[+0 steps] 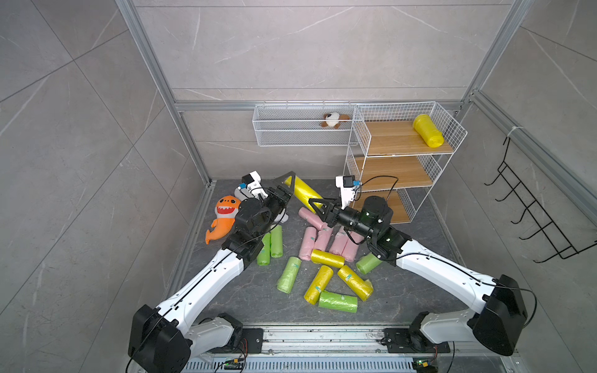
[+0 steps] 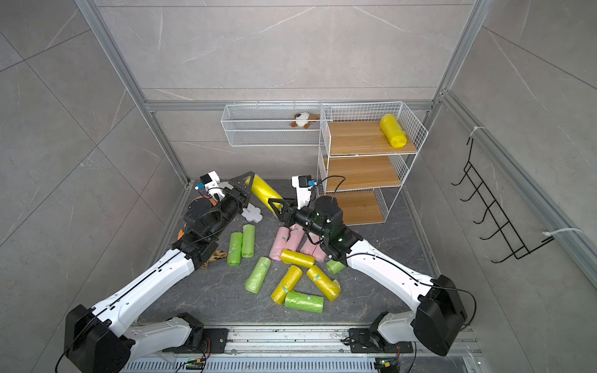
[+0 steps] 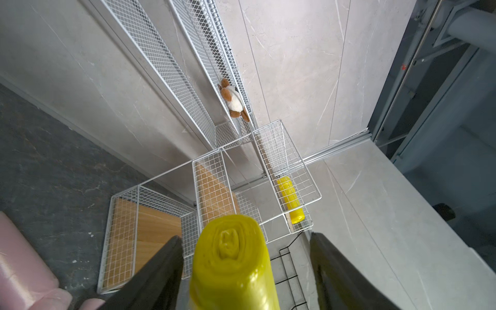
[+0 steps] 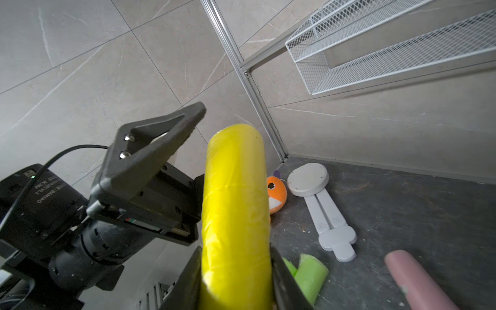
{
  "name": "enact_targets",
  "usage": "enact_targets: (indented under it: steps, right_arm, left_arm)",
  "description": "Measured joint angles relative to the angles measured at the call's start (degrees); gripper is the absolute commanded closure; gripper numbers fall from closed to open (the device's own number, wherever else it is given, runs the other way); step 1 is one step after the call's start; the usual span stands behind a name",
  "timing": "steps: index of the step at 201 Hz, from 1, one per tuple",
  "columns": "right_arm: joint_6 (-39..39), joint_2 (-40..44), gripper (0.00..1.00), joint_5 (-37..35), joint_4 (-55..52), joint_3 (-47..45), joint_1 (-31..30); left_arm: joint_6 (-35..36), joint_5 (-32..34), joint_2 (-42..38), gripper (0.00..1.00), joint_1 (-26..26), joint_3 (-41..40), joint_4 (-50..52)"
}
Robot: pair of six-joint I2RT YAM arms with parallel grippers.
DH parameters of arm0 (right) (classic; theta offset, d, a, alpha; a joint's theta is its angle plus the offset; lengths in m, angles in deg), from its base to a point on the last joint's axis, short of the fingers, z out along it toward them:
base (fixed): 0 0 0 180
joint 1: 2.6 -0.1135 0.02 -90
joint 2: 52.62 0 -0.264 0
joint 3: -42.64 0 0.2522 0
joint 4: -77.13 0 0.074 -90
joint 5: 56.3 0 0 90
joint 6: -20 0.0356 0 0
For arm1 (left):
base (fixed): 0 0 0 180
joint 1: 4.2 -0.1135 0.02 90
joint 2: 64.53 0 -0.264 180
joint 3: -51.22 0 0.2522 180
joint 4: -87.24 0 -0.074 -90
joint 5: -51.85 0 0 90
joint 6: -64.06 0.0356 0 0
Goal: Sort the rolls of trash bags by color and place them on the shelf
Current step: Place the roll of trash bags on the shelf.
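Orange shark plush [image 1: 224, 217], puppy plush [image 1: 334, 120] in wire basket [image 1: 290, 137]

3-tier white wire shelf [image 1: 391, 139]: yellow roll [image 1: 428, 130] on top tier. 2nd yellow roll [image 1: 305, 190] tilted mid-air. Other rolls [image 1: 327, 258], pink/green/yellow, strewn on floor [image 1: 403, 290].

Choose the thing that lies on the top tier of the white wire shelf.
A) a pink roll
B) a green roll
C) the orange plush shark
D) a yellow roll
D: a single yellow roll lies on its side on the top wooden tier of the shelf, close to the mesh side wall, and both top views show it there.
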Motion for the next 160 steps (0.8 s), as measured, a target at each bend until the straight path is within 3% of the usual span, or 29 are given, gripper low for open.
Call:
enact_targets:
  steps: [42, 84, 121, 160]
  right_arm:
    - [-5.8, 5.6, 0.73, -0.3, -14.8, 9.3, 6.0]
    - [-13.0, 8.1, 0.73, -2.4, -30.7, 25.4, 14.8]
    - [-18.5, 4.9, 0.73, -5.2, -42.1, 40.6, 20.7]
    - [-21.9, -4.1, 0.73, -9.2, -52.0, 54.4, 27.3]
  left_arm:
    - [8.1, 0.0, -1.2, 0.17, 0.0, 0.0, 4.0]
    - [18.5, -2.1, -0.5, 0.17, 0.4, 3.3, 13.3]
    - [25.7, -4.9, 2.1, 0.17, 1.8, 8.7, 18.8]
    - [30.2, -7.9, 5.8, 0.17, 3.4, 12.4, 22.4]
